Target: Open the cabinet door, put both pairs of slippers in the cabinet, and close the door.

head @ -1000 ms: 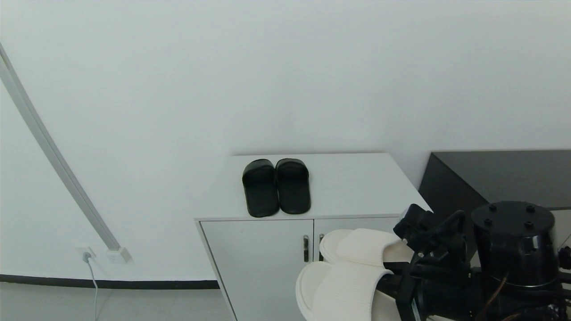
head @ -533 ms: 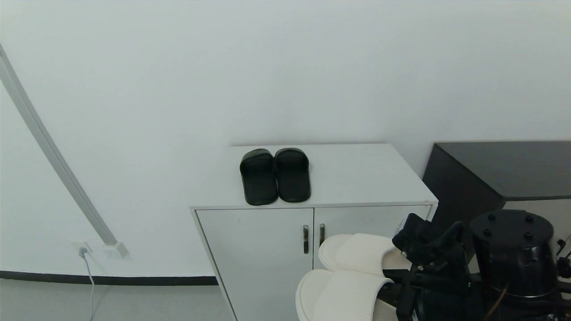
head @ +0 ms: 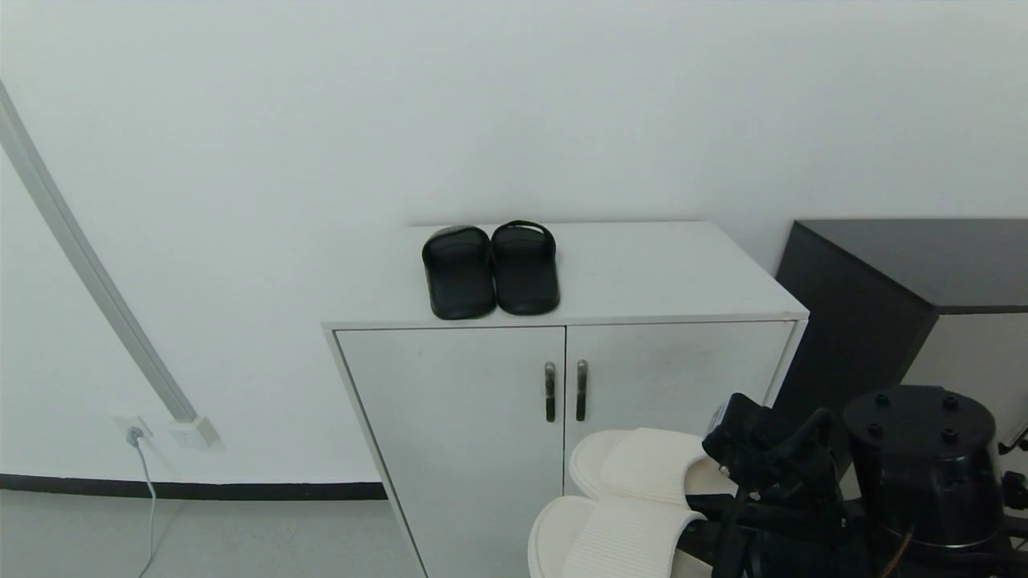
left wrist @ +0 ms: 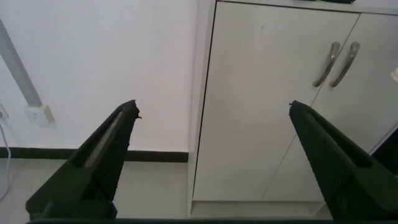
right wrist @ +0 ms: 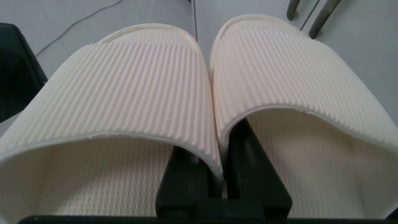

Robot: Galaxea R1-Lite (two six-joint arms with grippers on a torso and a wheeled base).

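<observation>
The white cabinet (head: 642, 273) stands against the wall with both doors shut, their two metal handles (head: 565, 391) side by side at the middle. A pair of black slippers (head: 490, 269) lies on its top, near the front left. My right gripper (head: 703, 502) is low in front of the right door, shut on a pair of cream ribbed slippers (head: 634, 498), its fingers (right wrist: 249, 174) clamping the slippers' (right wrist: 205, 106) two inner walls together. My left gripper (left wrist: 211, 107) is open, with nothing in it, facing the left door (left wrist: 261, 112) and the handles (left wrist: 336, 62).
A dark cabinet (head: 907, 273) stands right of the white one. A grey conduit (head: 88, 273) runs slantwise down the wall to a socket with a cable (head: 132, 433) at the left. Bare floor (head: 201, 538) lies left of the cabinet.
The whole head picture has shifted: the camera has sunk, so the cabinet sits higher and more of its doors show. The right gripper still holds the cream slippers.
</observation>
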